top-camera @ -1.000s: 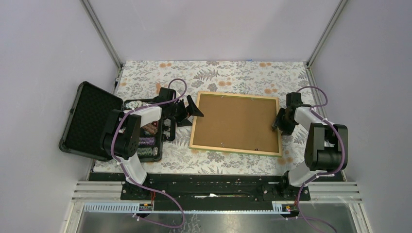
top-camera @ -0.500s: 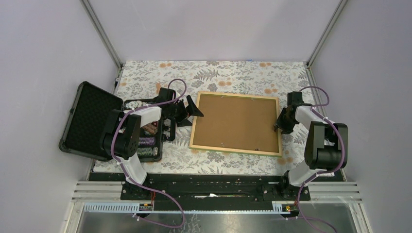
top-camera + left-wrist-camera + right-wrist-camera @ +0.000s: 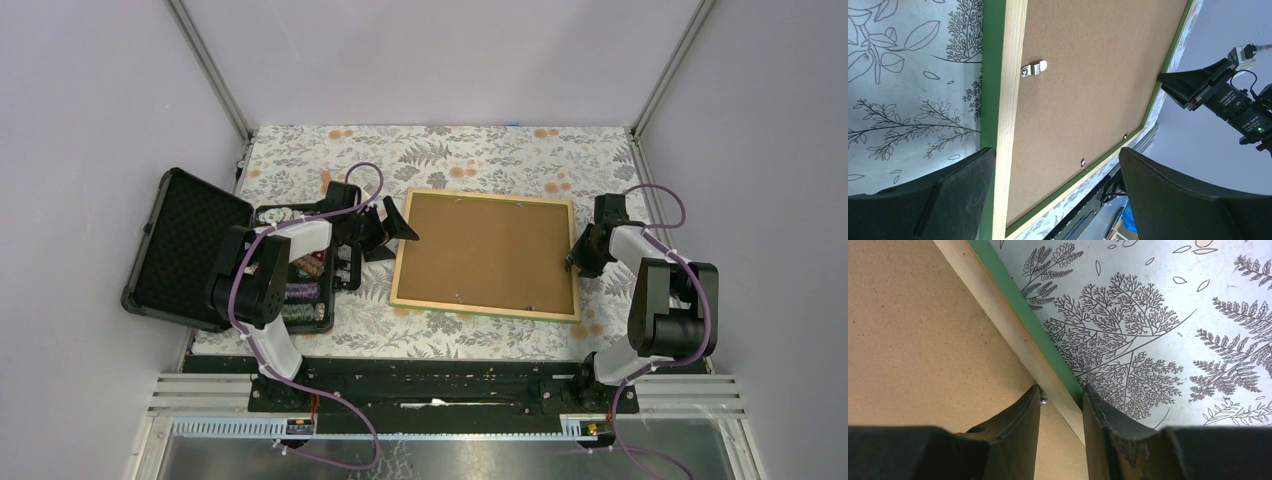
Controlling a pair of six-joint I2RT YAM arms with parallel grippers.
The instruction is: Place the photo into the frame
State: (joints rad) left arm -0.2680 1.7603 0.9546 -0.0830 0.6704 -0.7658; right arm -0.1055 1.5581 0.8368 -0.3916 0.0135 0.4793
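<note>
The frame (image 3: 480,308) lies face down on the floral tabletop, light wood back up, green face showing at its edges (image 3: 998,310). A brown backing board (image 3: 485,250) fills it. The photo is hidden. My right gripper (image 3: 577,256) is at the middle of the frame's right rail. In the right wrist view it (image 3: 1061,390) is shut on that rail, one finger on the board beside a small metal tab (image 3: 1043,400), the other against the green outer edge. My left gripper (image 3: 397,228) hovers wide open over the frame's left rail (image 3: 1010,100), holding nothing.
An open black case (image 3: 190,250) with poker chips (image 3: 300,285) stands left of the frame, under my left arm. A metal turn clip (image 3: 1034,68) sits on the left rail. Enclosure walls close in on both sides.
My right gripper's jaws have narrowed onto the frame's right rail and its wrist has shifted slightly outward. The frame and my left arm have stayed where they were.
</note>
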